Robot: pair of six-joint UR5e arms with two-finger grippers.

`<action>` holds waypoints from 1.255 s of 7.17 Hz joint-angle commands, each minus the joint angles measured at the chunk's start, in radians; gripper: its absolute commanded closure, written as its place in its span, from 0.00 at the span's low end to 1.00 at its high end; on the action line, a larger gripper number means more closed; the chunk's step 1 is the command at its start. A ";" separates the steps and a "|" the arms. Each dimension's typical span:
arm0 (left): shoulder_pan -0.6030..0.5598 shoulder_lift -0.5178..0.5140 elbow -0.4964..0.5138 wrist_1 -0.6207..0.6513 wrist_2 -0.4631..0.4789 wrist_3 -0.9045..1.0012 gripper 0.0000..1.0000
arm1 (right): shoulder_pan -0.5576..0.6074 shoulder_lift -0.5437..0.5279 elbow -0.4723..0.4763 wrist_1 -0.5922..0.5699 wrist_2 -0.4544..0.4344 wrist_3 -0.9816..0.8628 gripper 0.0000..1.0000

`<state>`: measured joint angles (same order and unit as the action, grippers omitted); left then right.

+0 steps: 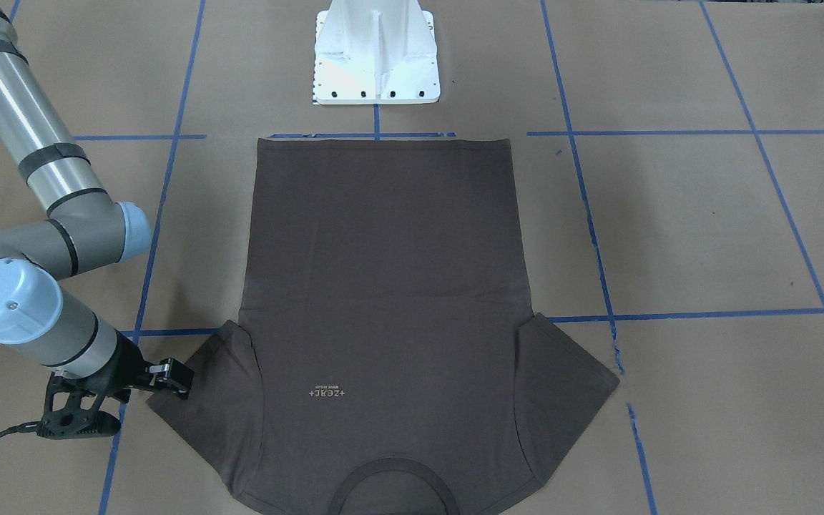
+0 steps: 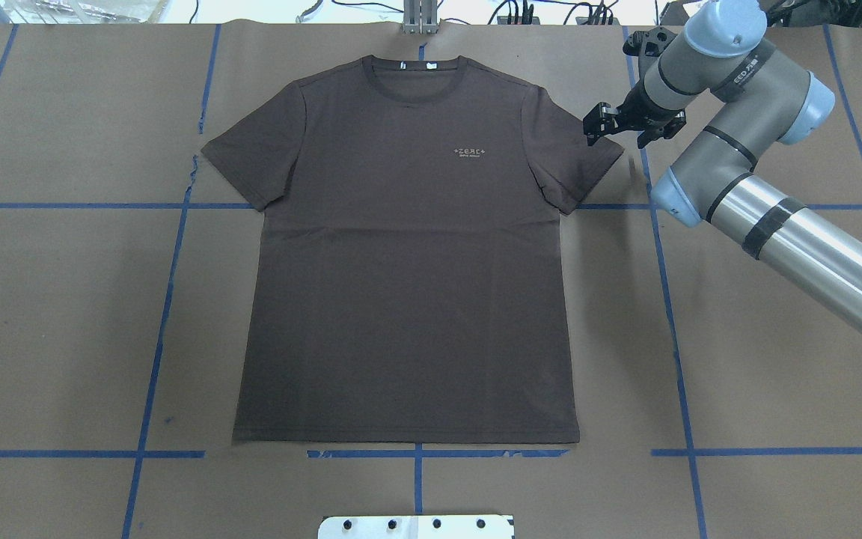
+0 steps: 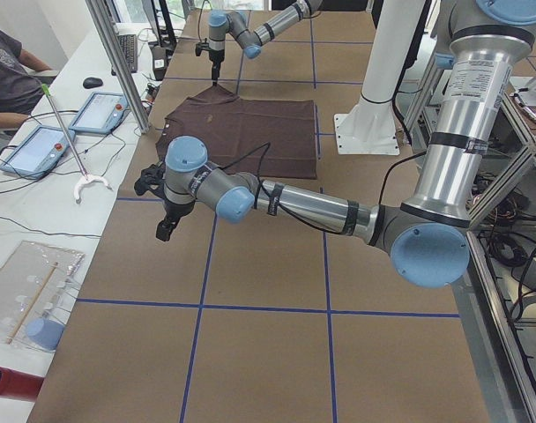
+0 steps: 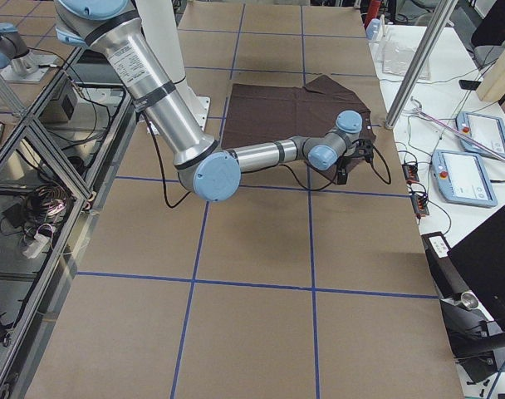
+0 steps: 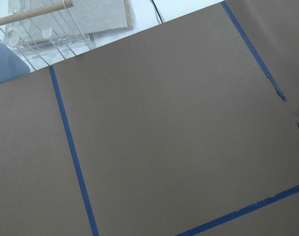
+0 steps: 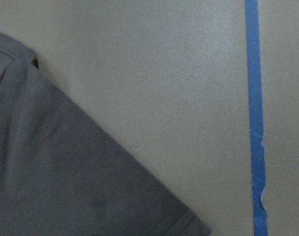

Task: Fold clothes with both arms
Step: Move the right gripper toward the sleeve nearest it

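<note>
The dark grey-brown T-shirt (image 2: pixel 401 299) lies flat and spread out, chest up with white lettering, collar at the far edge and hem toward the robot's base; it also shows in the front view (image 1: pixel 383 286). My right gripper (image 2: pixel 597 133) points down just above the outer corner of the sleeve on my right, and its fingers are open and empty (image 1: pixel 182 383). The right wrist view shows that sleeve's hem (image 6: pixel 66 172) and bare table. My left gripper (image 3: pixel 165 231) hangs over bare table well off the shirt's other sleeve. It shows only in the left side view, so I cannot tell whether it is open.
The white pedestal base (image 1: pixel 376 57) stands just behind the shirt's hem. Blue tape lines (image 2: pixel 169 299) cross the brown table cover. A side bench with tablets (image 3: pixel 39 145), a metal post (image 3: pixel 118 62) and a seated person (image 3: pixel 8 70) are beyond the far edge.
</note>
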<state>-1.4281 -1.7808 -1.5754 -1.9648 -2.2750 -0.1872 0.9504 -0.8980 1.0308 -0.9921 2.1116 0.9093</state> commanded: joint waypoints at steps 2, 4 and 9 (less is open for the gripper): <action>0.000 -0.003 0.000 0.000 0.000 -0.014 0.00 | -0.007 0.007 -0.032 -0.002 -0.027 0.003 0.12; 0.000 -0.003 -0.005 0.000 0.000 -0.015 0.00 | -0.008 0.013 -0.040 -0.002 -0.032 0.003 0.18; 0.000 -0.005 -0.009 0.001 0.000 -0.017 0.00 | -0.007 0.021 -0.032 0.001 -0.022 -0.026 1.00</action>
<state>-1.4281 -1.7850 -1.5836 -1.9647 -2.2749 -0.2028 0.9421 -0.8797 0.9928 -0.9927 2.0868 0.8881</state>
